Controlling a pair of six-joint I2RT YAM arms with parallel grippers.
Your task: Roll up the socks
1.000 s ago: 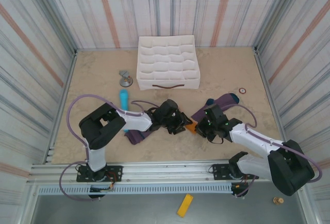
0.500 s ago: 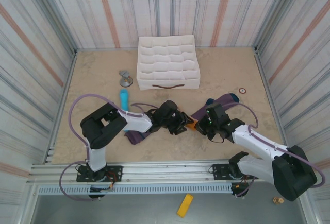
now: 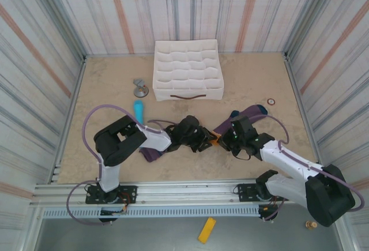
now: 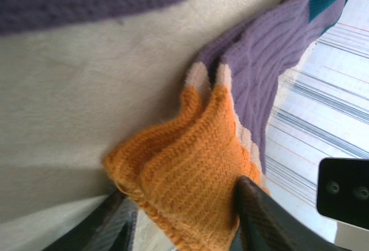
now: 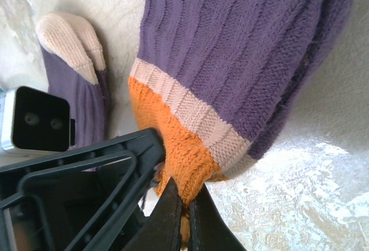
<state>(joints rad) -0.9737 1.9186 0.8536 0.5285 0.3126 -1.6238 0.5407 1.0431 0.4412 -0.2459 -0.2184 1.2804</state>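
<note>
Counter of pale mottled stone (image 3: 109,89) carries two socks below the middle of the top view. The purple knit sock with orange cuff and dark teal toe (image 3: 249,113) runs diagonally from the centre up to the right, teal end farthest up, and both arms meet at its cuff. In the left wrist view the left claw (image 4: 181,196) stands about half open at the bottom edge with the bunched orange cuff filling the gap, both dark fingers (image 4: 256,222) pressed against the knit. In the right wrist view the right claw (image 5: 184,202) is pinched tight, a fold of the same orange cuff nipped between its thin fingertips (image 5: 170,216). The purple knit sock with tan toe (image 3: 151,153) lies at lower left of centre, partly beneath the left arm, well apart from the first one's toe. A light blue cylinder (image 3: 138,111) rests left of centre, and a white fabric compartment tray (image 3: 187,69) sits at the upper middle.
</note>
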